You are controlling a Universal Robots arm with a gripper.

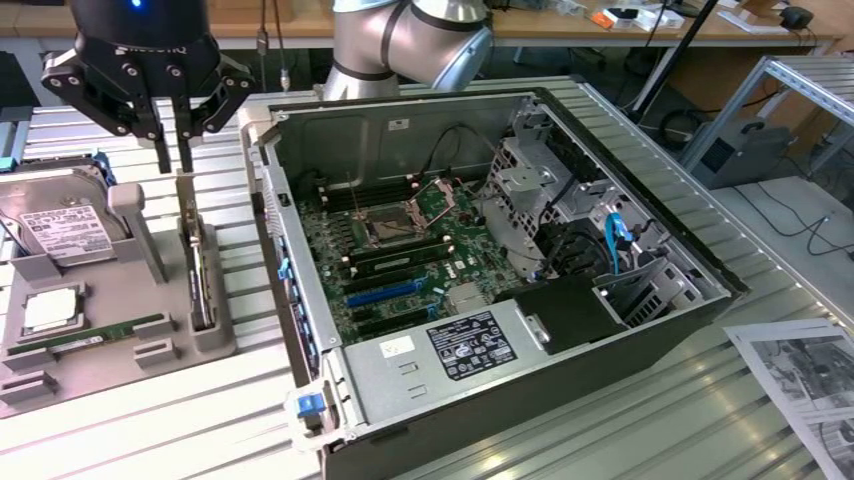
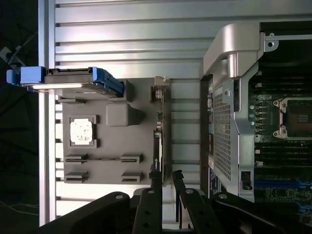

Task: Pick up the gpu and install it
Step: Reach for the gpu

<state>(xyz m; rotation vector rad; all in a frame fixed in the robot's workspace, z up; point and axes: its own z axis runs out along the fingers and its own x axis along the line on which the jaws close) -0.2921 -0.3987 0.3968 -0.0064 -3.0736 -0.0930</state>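
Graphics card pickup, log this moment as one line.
fingers: slightly apart, empty, above graphics card | graphics card: on edge in grey tray | computer case: open

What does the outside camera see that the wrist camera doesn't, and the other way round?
Exterior view: the silver robot arm, the power supply inside the open computer case, and printed papers. Wrist view: vent holes in the case wall. Both: the end effector, slightly open, hovering above the gpu standing on edge in the grey holder, plus the hard drive and CPU.
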